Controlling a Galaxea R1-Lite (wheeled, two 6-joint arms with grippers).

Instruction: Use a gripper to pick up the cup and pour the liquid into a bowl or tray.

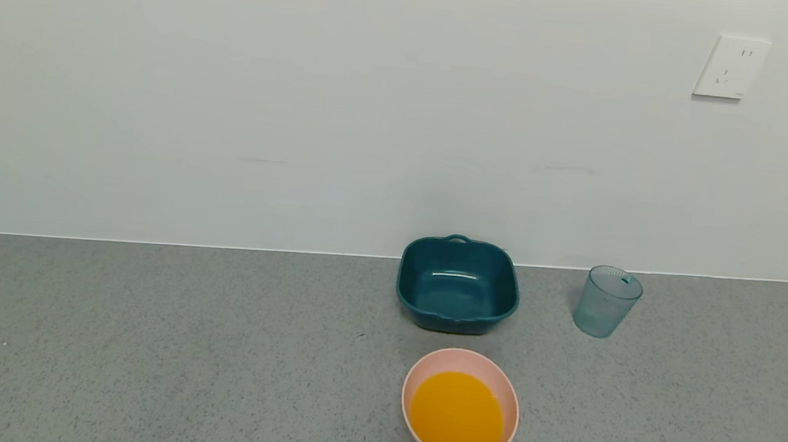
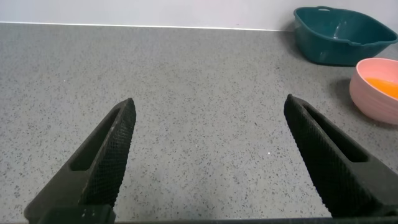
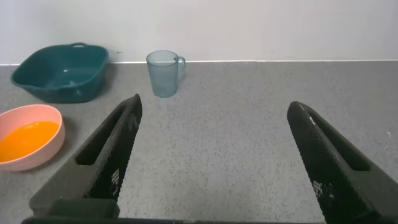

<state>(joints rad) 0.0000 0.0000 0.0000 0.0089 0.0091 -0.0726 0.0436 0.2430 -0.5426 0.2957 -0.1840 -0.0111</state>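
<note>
Nearest me, the round pale pink plastic bowl (image 1: 417, 382) already holds the bright orange liquid (image 1: 456, 415). At two o'clock the translucent blue-grey plastic cup (image 1: 607, 302) stands upright, seemingly empty, on the grey speckled counter (image 1: 150, 342). My left hand (image 2: 208, 155) and right hand (image 3: 214, 155) both gape, released; the pouring looks done.

On my bench (image 1: 150, 342) I count one cup (image 1: 607, 302), one pink bowl (image 1: 459, 406) containing orange liquid (image 1: 456, 416), one teal dish (image 1: 457, 284), and one wall socket (image 1: 731, 66) behind.
</note>
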